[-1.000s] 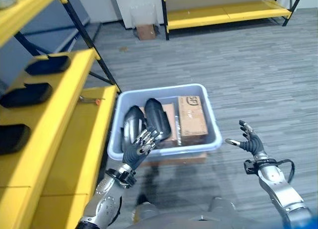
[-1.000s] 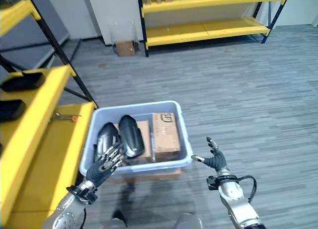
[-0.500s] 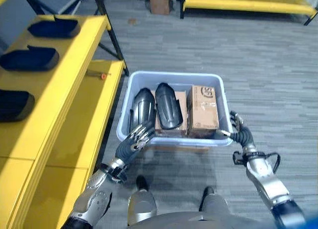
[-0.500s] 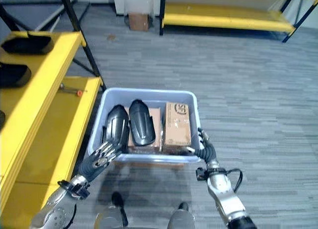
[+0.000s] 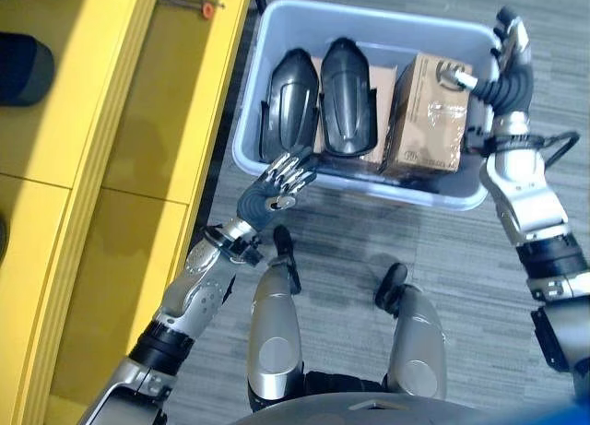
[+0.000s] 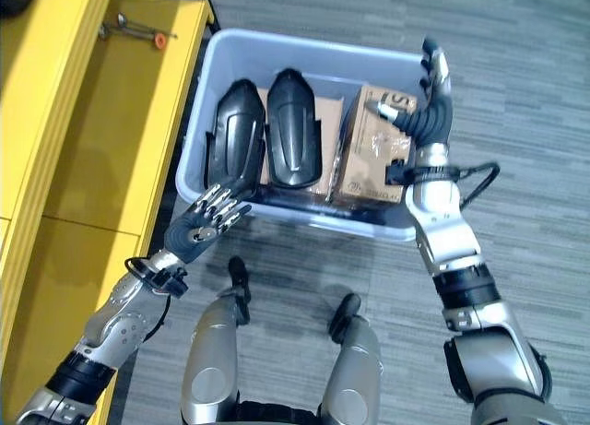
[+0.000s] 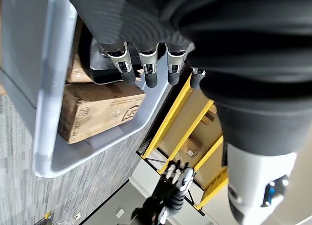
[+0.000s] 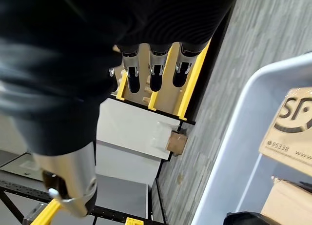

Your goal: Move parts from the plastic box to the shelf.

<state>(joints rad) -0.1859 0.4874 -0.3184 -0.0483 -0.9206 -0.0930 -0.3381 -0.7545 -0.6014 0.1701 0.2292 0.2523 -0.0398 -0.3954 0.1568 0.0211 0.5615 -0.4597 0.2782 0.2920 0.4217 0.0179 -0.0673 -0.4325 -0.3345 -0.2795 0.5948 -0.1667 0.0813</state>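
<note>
Both open, empty hands, left hand (image 5: 274, 191) and right hand (image 5: 509, 70), have reached the plastic box (image 5: 277, 45).

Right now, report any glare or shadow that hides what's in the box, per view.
Left eye view: light sheen on the two dark parts, outlines clear; the cardboard box has bright glare on its clear tape. Left wrist view: the left hand shades the dark part just beyond it. Right wrist view: no glare on the plastic box rim.
</note>
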